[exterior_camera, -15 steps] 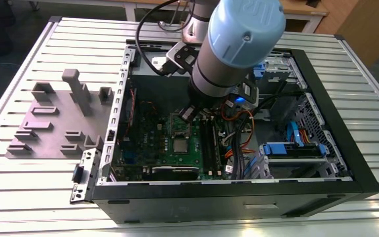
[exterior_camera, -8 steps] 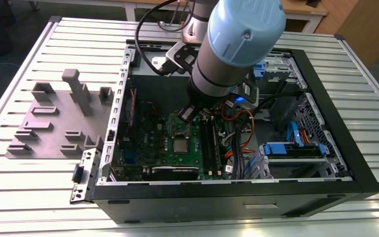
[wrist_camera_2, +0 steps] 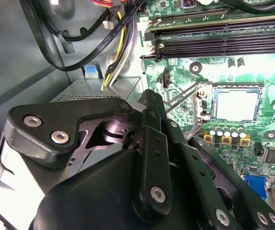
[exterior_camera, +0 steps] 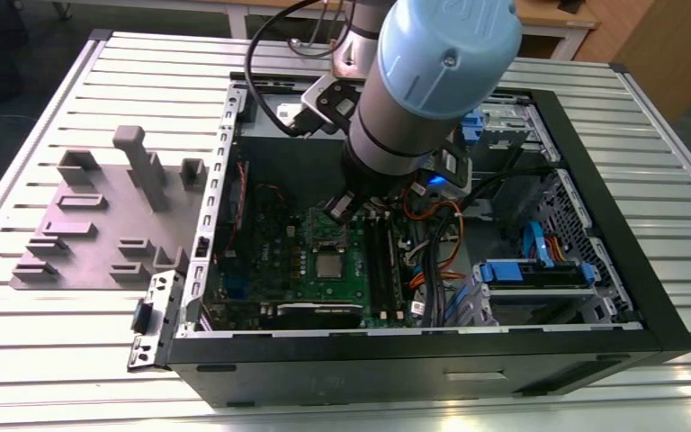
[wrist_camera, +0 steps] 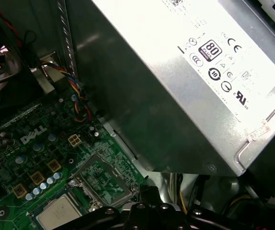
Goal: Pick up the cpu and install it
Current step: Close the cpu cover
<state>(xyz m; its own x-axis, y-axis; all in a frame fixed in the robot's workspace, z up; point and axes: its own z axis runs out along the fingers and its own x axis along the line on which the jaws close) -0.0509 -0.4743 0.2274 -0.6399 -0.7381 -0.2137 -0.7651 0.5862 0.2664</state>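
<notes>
Just beyond the end effector (wrist_camera_2: 149,97), the cpu (wrist_camera_2: 236,105) lies within its socket (wrist_camera_2: 238,88).

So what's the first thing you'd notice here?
The big robot arm with its blue cap, reaching down into an open computer case. Under it lies a green board with the small silvery cpu set into it. A grey plastic block lies on the exterior view's left.

open computer case (exterior_camera: 430,364) on slatted table (exterior_camera: 69,369) | grey fixture (exterior_camera: 105,216) beside it, the exterior view's left | green board (exterior_camera: 276,270) inside
</notes>
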